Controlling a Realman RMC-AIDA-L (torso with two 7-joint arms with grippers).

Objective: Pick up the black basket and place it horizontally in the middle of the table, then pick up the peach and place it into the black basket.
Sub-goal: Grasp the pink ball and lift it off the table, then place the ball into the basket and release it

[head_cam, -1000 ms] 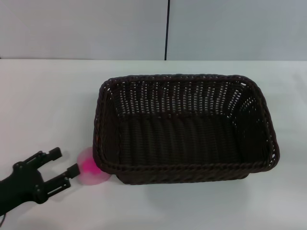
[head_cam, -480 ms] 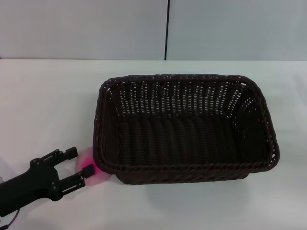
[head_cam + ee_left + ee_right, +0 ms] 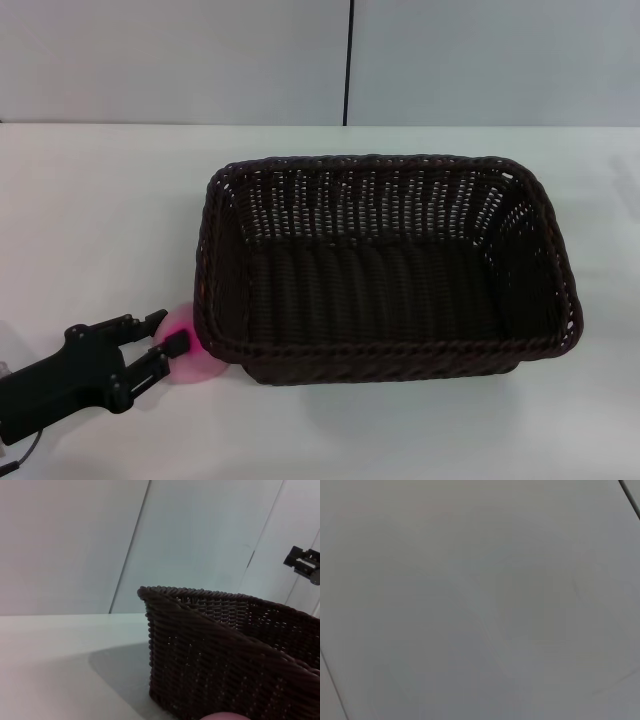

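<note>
Basket [image 3: 385, 268] work looks finished, by my reading: it sits lengthwise across the middle of the white worktop [image 3: 100, 210], open side up and empty, so what remains is the fruit. The peach [image 3: 190, 355] lies on the worktop right against the basket's near left corner, seemingly touching the wicker wall, with its bright pink blotch facing up. That tight spot probably explains the line of approach: the left claw [image 3: 168, 333] comes in low from the open side, away from the basket, its two fingers part open and reaching only the near side of the peach. The fingertips [image 3: 178, 343] overlap the fruit in the head view, but no squeeze shows yet, so the claw looks to be closing on the peach, not holding it.

In the left wrist view the basket corner [image 3: 150, 630] rises close ahead and a sliver of the peach [image 3: 225, 716] peeks in at the picture's edge, which fits a claw low and near the wall.

Room is uneven. To the robot's left and front the worktop is bare, giving free space to pull back and lift. On the basket side there is almost none, so the far finger risks catching the braided rim, and the peach must rise above that rim before crossing over.

The right claw does not appear in the head view, and its wrist view shows only a plain grey surface.
</note>
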